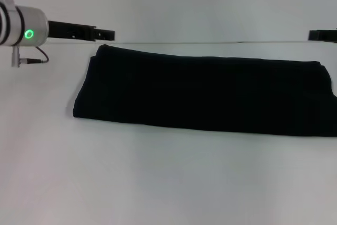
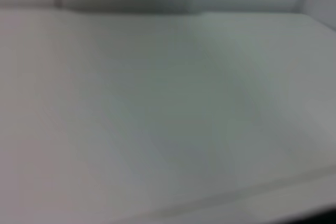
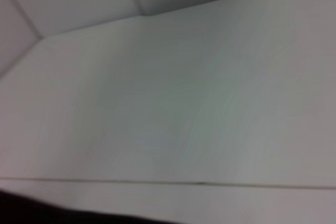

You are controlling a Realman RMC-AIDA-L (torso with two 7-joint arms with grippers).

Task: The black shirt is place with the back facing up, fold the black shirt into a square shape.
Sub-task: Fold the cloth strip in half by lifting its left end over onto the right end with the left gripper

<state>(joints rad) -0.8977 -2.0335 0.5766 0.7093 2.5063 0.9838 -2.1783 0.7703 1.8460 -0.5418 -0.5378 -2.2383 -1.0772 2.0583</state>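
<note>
The black shirt [image 1: 205,93] lies on the white table [image 1: 158,183] as a long folded band running left to right, plain black side up; its right end runs off the head view. My left gripper [image 1: 100,34] hovers by the seam across the table, just beyond the band's far left corner and apart from it. My right gripper [image 1: 322,35] shows only as a black tip at the far right, beyond the shirt's far right end. Neither holds fabric. Both wrist views show mostly bare table.
The left arm's white wrist with a green light [image 1: 28,34] and a cable sits at the far left. A seam in the table runs just behind the shirt. White table surface [image 2: 157,119] [image 3: 173,108] fills most of both wrist views.
</note>
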